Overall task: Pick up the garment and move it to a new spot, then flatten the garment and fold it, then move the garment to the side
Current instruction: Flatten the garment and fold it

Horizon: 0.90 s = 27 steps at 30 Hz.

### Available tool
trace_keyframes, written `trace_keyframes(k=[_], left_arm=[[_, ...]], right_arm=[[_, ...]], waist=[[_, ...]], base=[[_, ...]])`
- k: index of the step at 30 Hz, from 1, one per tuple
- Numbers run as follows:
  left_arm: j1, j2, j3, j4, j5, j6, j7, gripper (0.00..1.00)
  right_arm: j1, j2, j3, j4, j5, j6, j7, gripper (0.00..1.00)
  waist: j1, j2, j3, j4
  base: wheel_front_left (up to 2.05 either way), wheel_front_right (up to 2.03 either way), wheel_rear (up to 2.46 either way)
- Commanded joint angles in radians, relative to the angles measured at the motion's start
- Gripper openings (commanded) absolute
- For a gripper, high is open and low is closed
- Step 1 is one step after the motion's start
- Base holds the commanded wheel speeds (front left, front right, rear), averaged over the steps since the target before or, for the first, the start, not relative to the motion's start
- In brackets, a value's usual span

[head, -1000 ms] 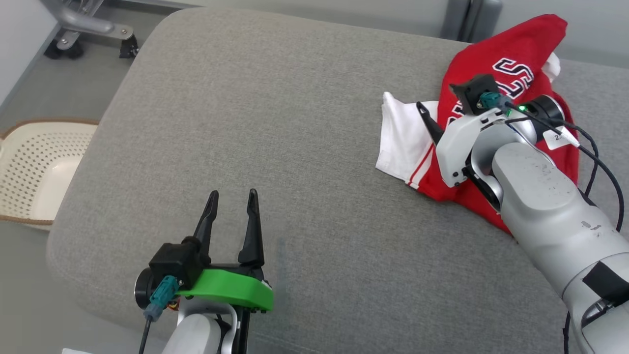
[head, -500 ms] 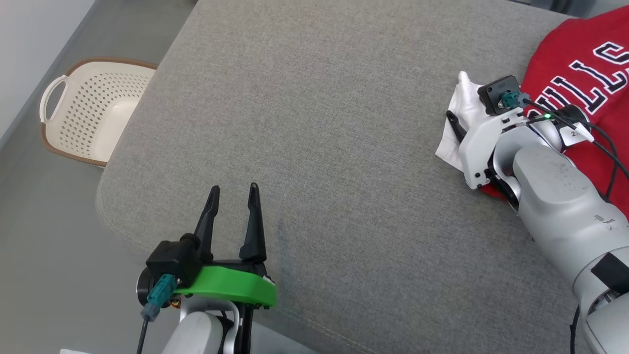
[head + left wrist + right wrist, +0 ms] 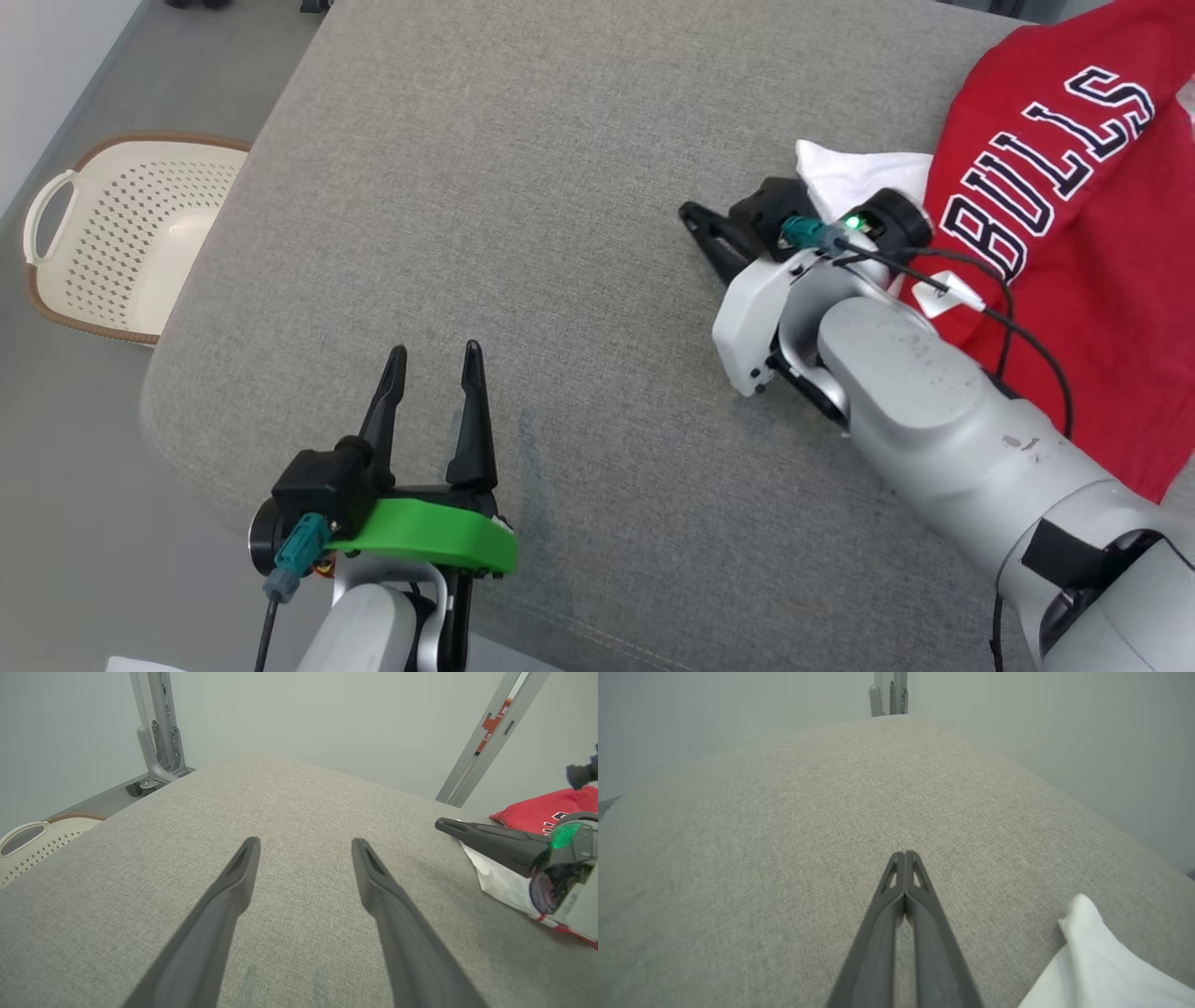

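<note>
The grey cushion carries the red garment, which lies spread at its right end. The basket stands on the floor, well apart from the garment. A second ago the right gripper was over the garment's white fold - now it points past this fold at bare cushion, its fingers pressed together with no cloth between them. So the pick-up is probably not yet made. The left gripper waits far from the garment, fingers spread - empty.
</note>
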Motion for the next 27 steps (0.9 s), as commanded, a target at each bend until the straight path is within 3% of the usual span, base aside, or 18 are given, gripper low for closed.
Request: trace_keyframes(k=[1,6,7,8,9,10,21,26,27], left_arm=[[-0.007,0.002,0.006,0.0,0.004,-0.006,0.0,1.0],[-0.001,0.002,0.016,0.0,0.012,-0.009,0.0,1.0],[-0.001,0.002,0.017,0.0,0.013,-0.01,0.0,1.0],[-0.002,0.002,0.016,0.001,0.013,-0.011,0.0,1.0],[-0.004,0.002,0.015,0.001,0.012,-0.012,0.0,1.0],[-0.005,0.002,0.013,0.001,0.011,-0.014,0.0,1.0],[-0.015,0.002,-0.011,-0.004,-0.017,-0.002,0.0,1.0],[-0.01,0.002,-0.016,-0.005,-0.027,0.003,0.0,1.0],[-0.009,0.002,-0.017,-0.005,-0.027,0.003,0.0,1.0]], right_arm=[[0.013,-0.016,0.027,-0.027,0.022,-0.001,0.003,0.0],[0.008,-0.078,0.072,-0.074,0.078,-0.001,0.022,0.0],[0.003,-0.089,0.065,-0.064,0.082,-0.001,0.026,0.06],[-0.006,-0.1,0.053,-0.047,0.081,-0.001,0.029,0.4],[-0.013,-0.108,0.044,-0.032,0.076,-0.001,0.03,0.95],[-0.018,-0.114,0.032,-0.009,0.071,-0.001,0.036,1.0],[-0.081,-0.098,-0.069,0.23,0.003,-0.001,0.07,1.0],[-0.105,-0.095,-0.097,0.282,-0.035,-0.001,0.143,1.0],[-0.107,-0.096,-0.101,0.285,-0.042,-0.001,0.158,0.78]], waist=[[0.0,0.0,-0.007,-0.01],[0.0,0.0,-0.004,-0.021],[0.0,0.0,-0.004,-0.021],[0.0,0.0,-0.003,-0.021],[0.0,0.0,-0.001,-0.02],[0.0,0.0,0.0,-0.018],[0.0,0.0,0.016,0.032],[0.0,0.0,0.015,0.05],[0.0,0.0,0.013,0.052]], base=[[0.0,0.0,0.0],[0.0,0.0,0.0],[0.0,0.0,0.0],[0.0,0.0,0.0],[0.0,0.0,0.0],[0.0,0.0,0.0],[0.0,0.0,0.0],[0.0,0.0,0.0],[0.0,0.0,0.0]])
